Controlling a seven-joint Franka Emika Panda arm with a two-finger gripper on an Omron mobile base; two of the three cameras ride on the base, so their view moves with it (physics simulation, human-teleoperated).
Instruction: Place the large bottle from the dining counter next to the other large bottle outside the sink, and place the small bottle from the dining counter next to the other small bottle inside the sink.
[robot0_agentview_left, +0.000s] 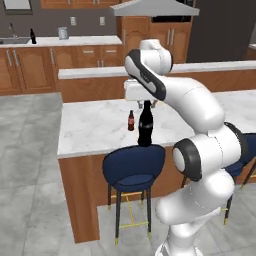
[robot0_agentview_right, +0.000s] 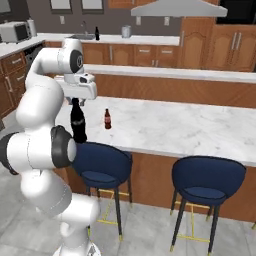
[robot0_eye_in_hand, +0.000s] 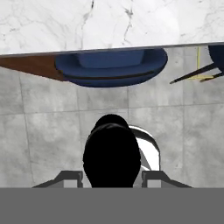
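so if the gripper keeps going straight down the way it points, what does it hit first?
The floor: the gripper already holds the large bottle, which sits between the fingers in the hand view.

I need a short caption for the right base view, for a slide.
Hand grips the large bottle near the small bottle.

The dining counter (robot0_agentview_left: 95, 127) has a smooth white-grey marble top on a plain brown wood base. The large bottle (robot0_agentview_left: 145, 125) looks dark and glossy; the small bottle (robot0_agentview_left: 131, 121) looks like brownish glass. The stool (robot0_agentview_left: 134, 167) has matt navy upholstery on thin dark legs.
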